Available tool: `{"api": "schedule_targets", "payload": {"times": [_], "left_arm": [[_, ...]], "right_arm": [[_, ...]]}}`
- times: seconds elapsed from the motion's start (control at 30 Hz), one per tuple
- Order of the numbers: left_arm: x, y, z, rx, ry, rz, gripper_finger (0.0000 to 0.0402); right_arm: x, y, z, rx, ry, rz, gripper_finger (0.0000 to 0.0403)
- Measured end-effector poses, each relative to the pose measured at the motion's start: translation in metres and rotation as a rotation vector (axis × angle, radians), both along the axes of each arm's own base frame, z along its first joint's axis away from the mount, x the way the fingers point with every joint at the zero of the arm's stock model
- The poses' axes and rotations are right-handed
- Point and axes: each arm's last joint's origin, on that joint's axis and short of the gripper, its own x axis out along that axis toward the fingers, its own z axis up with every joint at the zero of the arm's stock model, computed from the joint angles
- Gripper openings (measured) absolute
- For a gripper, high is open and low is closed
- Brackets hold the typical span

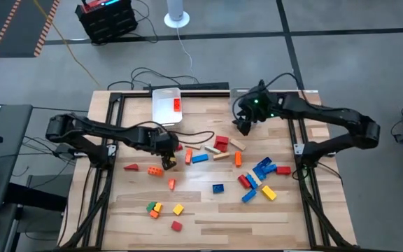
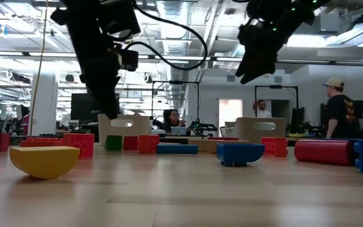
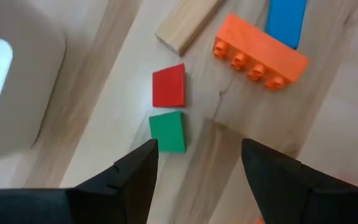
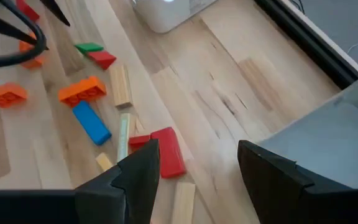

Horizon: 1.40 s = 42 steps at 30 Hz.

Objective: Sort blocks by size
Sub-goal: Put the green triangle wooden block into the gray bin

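- Left gripper [image 3: 194,165] is hanging over the table's left-middle, fingers apart and holding nothing, right above a small green block [image 3: 167,131] sitting edge to edge with a red block [image 3: 168,86].
- An orange brick [image 3: 260,52] and a tan bar [image 3: 182,26] are lying just beyond those two.
- Right gripper [image 4: 194,165] is hovering near the table's back right, jaws spread too, empty.
- Rest of the blocks [image 1: 257,178] are lying scattered across the table [image 1: 208,210]; one red piece is sitting in the clear bin [image 1: 165,106].

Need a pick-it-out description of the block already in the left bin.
Start at the clear bin on the table's far edge, beyond the left gripper. Inside it, against the wall nearer the table's middle, lies one small red block. It is the only block in a bin; every other one lies loose on the wooden table.
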Motion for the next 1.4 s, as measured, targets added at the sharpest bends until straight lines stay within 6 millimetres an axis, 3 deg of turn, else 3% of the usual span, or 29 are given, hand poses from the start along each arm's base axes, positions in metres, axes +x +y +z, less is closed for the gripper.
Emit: {"api": "schedule_targets", "payload": {"times": [0.3,0.47,0.77,1.03,1.4], "left_arm": [[-0.006,0.000,-0.029,0.021,-0.005,0.067,0.0224],[0.001,0.000,-0.040,0.024,-0.054,0.077,0.0219],[0.008,0.001,-0.060,0.055,0.003,0.085,0.0129],[0.007,0.001,-0.052,0.045,-0.053,0.155,0.0025],[-0.003,0.002,-0.025,-0.044,-0.137,0.125,0.0012]], "right_arm": [[-0.017,0.007,0.016,-0.042,-0.064,-0.058,0.0244],[-0.019,0.008,0.017,-0.042,-0.066,-0.063,0.0244],[-0.019,0.008,0.017,-0.040,-0.060,-0.063,0.0244],[-0.020,0.008,0.016,-0.038,-0.055,-0.063,0.0244],[-0.019,0.008,0.017,-0.051,-0.062,-0.056,0.0244]]}}
